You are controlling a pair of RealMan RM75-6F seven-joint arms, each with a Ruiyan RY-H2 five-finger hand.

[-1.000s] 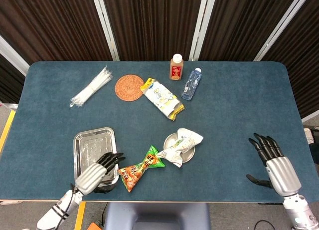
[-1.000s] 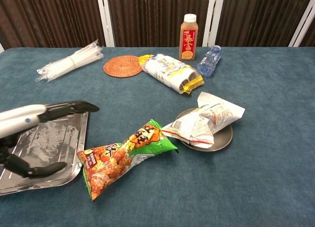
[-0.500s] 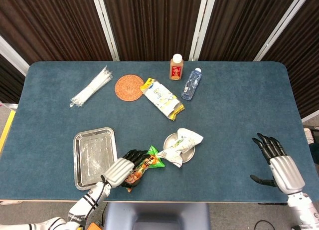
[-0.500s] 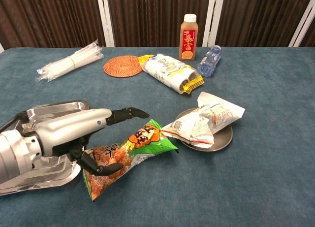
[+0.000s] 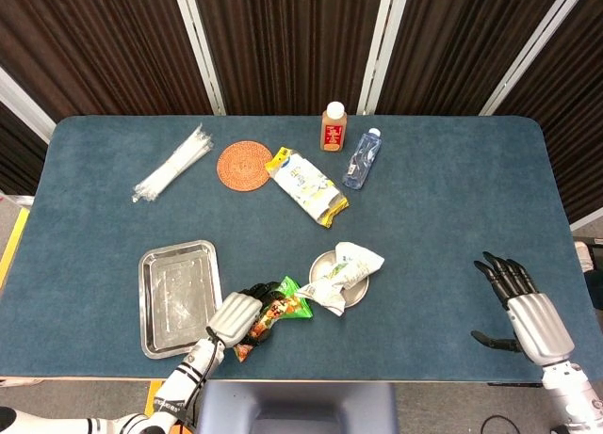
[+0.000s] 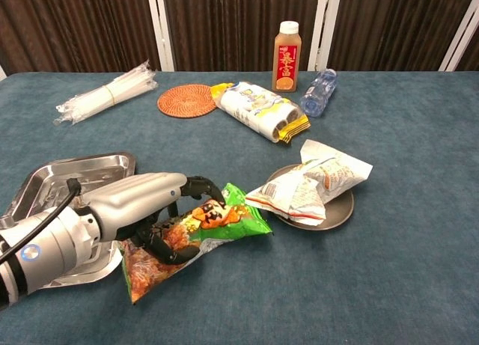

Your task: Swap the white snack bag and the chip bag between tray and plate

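- The left hand [image 6: 161, 210] is lying over the middle of the chip bag [image 6: 224, 218], its fingers curling around the bag from above and below and gripping it.
- The chip bag is lying on the blue surface [image 5: 443, 208], between the tray [image 5: 177, 283] and the plate [image 6: 340, 210]; its orange end is pointing toward the camera in the chest view and its green end is sitting just beside the plate.
- The tray, a shallow metal one, is sitting just left of the left hand with nothing in it.
- The white bag [image 6: 314, 184] is resting on the plate, crumpled, with its corners hanging past the rim.
- The right hand [image 5: 518, 302] is hovering near the right front corner of the surface, well apart from everything else, with its fingers spread wide and nothing in them; only the head view is showing it.
- Toward the back of the surface, a woven coaster [image 5: 244, 163] is lying beside a yellow and white packet [image 5: 305, 185].
- A brown drink bottle [image 5: 333, 127] is standing upright, and a clear water bottle [image 5: 362, 157] is lying on its side just right of it.
- A bundle of clear straws [image 5: 173, 164] is lying at the back left.
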